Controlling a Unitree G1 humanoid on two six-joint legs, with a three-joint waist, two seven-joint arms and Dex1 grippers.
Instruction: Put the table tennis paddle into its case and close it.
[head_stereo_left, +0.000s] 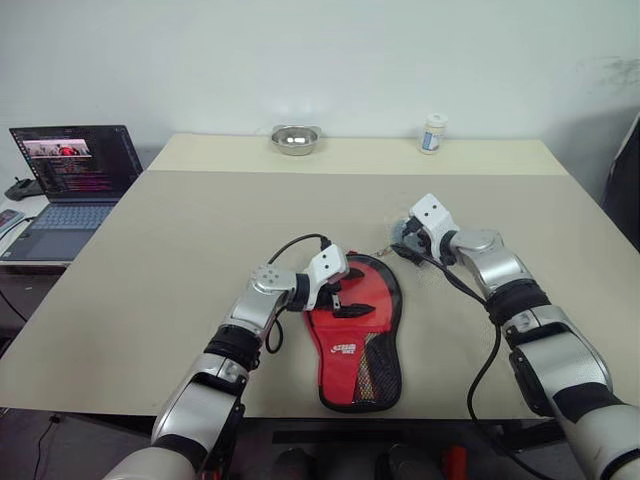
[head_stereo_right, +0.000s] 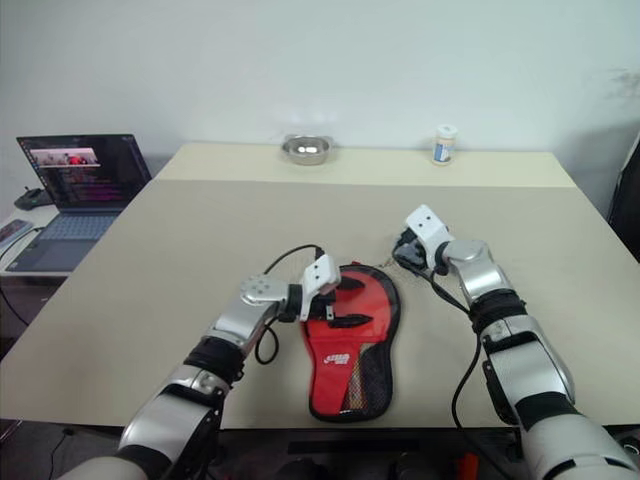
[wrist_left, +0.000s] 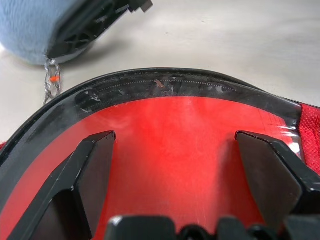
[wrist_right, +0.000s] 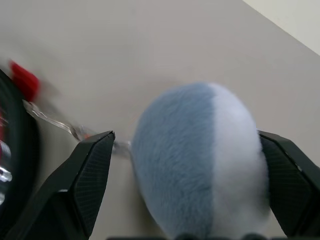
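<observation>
The case (head_stereo_left: 356, 345) lies flat on the beige table near the front edge, clear window up, with red and black mesh at its near end. Through the window shows the red face of the table tennis paddle (wrist_left: 180, 150). My left gripper (head_stereo_left: 345, 300) hovers open just over the case's round end, fingers (wrist_left: 95, 165) spread above the window. A short chain (wrist_left: 51, 82) runs from the case's far rim to a fluffy blue-and-white pompom (wrist_right: 200, 160). My right gripper (head_stereo_left: 405, 242) is open with its fingers on either side of the pompom.
A small steel bowl (head_stereo_left: 295, 139) and a white bottle (head_stereo_left: 433, 133) stand at the far edge of the table (head_stereo_left: 200, 230). An open laptop (head_stereo_left: 70, 185) sits on a lower side table to the left. A black cable loops off my left wrist.
</observation>
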